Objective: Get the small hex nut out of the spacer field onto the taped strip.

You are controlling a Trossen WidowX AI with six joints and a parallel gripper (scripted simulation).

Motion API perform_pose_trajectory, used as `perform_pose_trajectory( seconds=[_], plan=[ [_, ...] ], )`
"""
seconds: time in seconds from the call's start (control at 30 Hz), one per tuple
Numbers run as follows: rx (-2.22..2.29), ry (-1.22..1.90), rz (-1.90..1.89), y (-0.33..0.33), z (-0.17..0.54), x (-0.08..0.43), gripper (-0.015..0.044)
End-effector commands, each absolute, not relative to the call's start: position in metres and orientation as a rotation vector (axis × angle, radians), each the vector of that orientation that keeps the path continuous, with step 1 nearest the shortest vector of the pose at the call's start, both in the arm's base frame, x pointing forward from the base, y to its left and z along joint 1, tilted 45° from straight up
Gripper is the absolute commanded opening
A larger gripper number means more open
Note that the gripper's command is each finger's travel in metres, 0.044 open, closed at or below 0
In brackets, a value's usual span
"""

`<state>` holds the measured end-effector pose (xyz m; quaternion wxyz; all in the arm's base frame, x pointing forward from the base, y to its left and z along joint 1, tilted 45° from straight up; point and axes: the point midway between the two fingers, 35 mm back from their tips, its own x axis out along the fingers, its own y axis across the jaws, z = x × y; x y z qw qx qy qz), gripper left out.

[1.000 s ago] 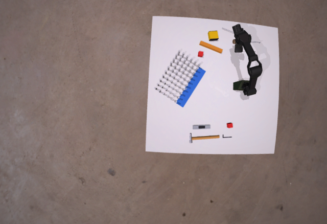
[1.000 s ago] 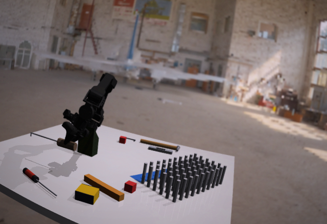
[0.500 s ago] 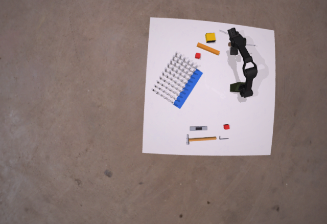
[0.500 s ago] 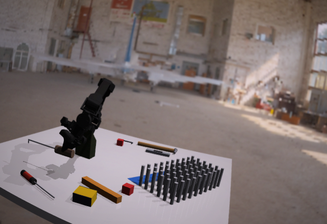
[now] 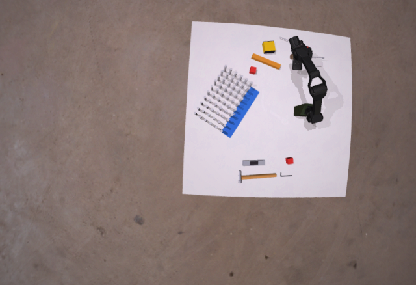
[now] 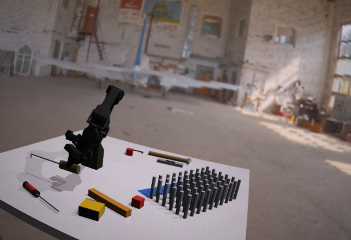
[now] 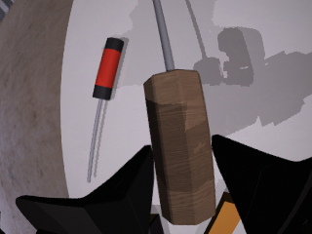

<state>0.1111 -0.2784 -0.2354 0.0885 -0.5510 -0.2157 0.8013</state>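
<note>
My gripper (image 6: 69,165) (image 7: 182,146) is shut on the brown wooden handle of a hook tool (image 6: 74,169) (image 7: 182,156) (image 5: 291,56). The tool's thin shaft points away from the spacers, with its bent tip at the far left in the exterior view. Its separate shadow shows that it is held above the table. The standing metal spacers (image 5: 220,100) (image 6: 195,194) look upright in their rows. The blue taped strip (image 5: 244,108) (image 6: 146,192) runs along one side of them, with no nut visible on it. The hex nut cannot be made out among the spacers.
A red-handled screwdriver (image 6: 30,188) (image 7: 107,68), a yellow block (image 5: 268,46) (image 6: 91,209), an orange bar (image 5: 265,60) (image 6: 109,202) and a red cube (image 5: 253,69) (image 6: 137,201) lie between arm and field. A hammer (image 5: 259,176), grey level (image 5: 246,162), hex key (image 5: 286,176) and second red cube (image 5: 289,161) lie opposite.
</note>
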Motion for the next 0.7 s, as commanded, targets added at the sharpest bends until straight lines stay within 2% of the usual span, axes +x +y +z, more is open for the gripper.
perform_pose_trajectory(
  seconds=[0.0, 0.67],
  plan=[
    [-1.635, -0.642, 2.381, -0.272, -0.241, 0.111, 0.0000],
    [-1.636, -0.643, 2.380, -0.251, -0.263, 0.111, 0.0000]
  ],
)
